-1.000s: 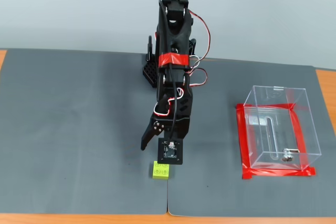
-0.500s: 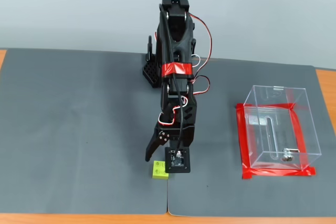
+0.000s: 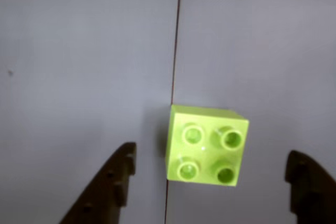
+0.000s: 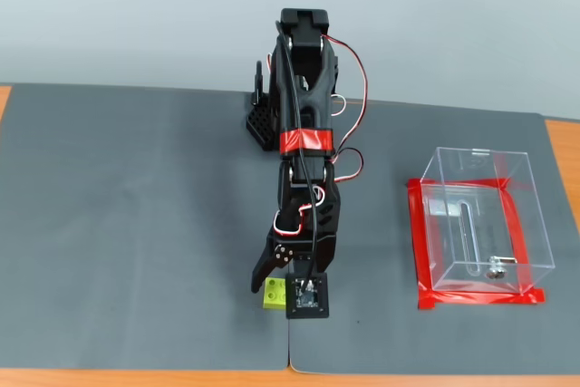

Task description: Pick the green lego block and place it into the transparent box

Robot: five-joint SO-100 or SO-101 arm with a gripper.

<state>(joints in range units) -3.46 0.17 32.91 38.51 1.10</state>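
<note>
Fingers [image 3: 110,187] of the gripper [image 3: 210,192] are spread wide in the wrist view, with the block [image 3: 206,145] between them, touching neither. Fixed view: block [image 4: 273,294] sits near the mat's [image 4: 118,224] front edge, box [image 4: 480,219] well apart.

Black plastic arm [image 4: 304,133], 3D-printed look, latticed black base block at rear. Red tape band round the mid link. Red/white/black servo wires loop along the right side and by the wrist. Small square cam board near the black two-finger hand [image 4: 276,292]; pointed fingers [image 3: 107,192], ridged inner edges.
</note>
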